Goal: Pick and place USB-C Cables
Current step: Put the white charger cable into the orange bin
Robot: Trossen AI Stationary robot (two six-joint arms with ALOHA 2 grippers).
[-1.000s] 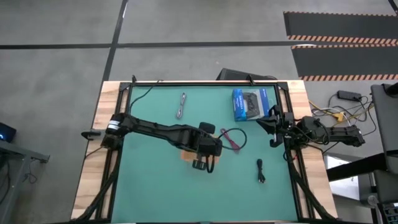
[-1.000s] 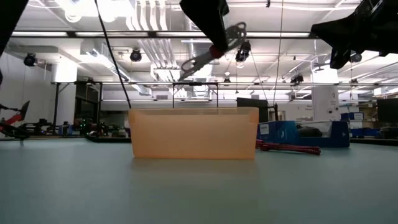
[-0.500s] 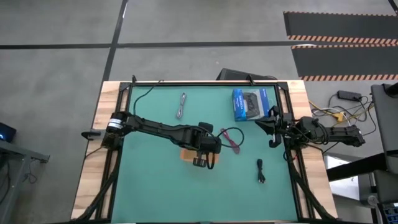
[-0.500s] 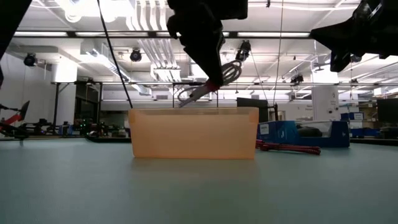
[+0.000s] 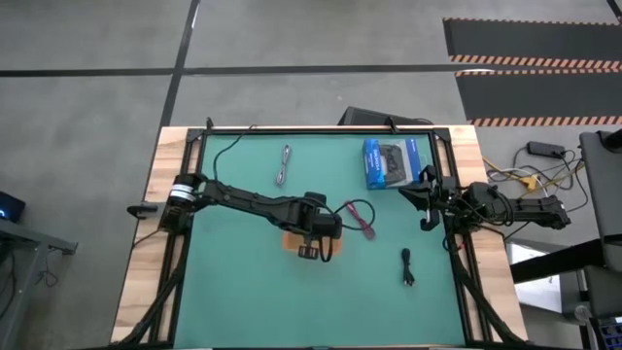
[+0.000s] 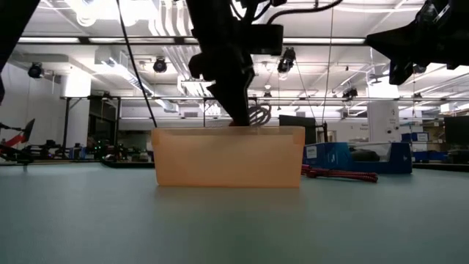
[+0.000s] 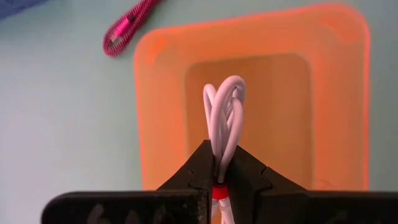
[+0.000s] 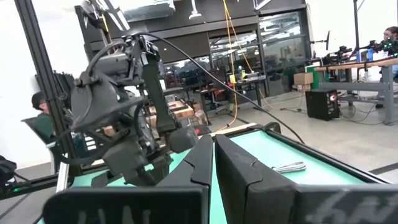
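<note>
— Where is the white cable [image 7: 224, 118]?
— Pinched between the two dark fingers of the left gripper [image 7: 217, 177], which are clamped on it. Its glossy loops stand up past the fingertips, directly over the hollow of the orange tray [image 7: 339, 93]. A red band shows at the pinch.

— And from the side?
— The low view shows the loops [image 6: 258, 115] right at the tray's top rim [image 6: 229, 130], with the left arm coming down from above. Whether they touch the rim, I cannot tell.

— The other cables?
— The magenta cable [image 5: 363, 219] lies on the green desk [image 5: 233, 282] just beside the tray, toward the right edge. The silver-grey cable [image 5: 283, 165] lies bundled near the far edge. The black cable [image 5: 407, 266] rests toward the right near corner.

— What does the overhead view add?
— It shows the tray [image 5: 292, 241] near the desk's middle, mostly hidden under the left arm, and the blue box [image 5: 391, 162] by the far right corner. The white cable itself is hidden there.

— The right arm?
— It waits at the right edge; the right gripper [image 8: 212, 163] has its fingers pressed together, empty.
</note>
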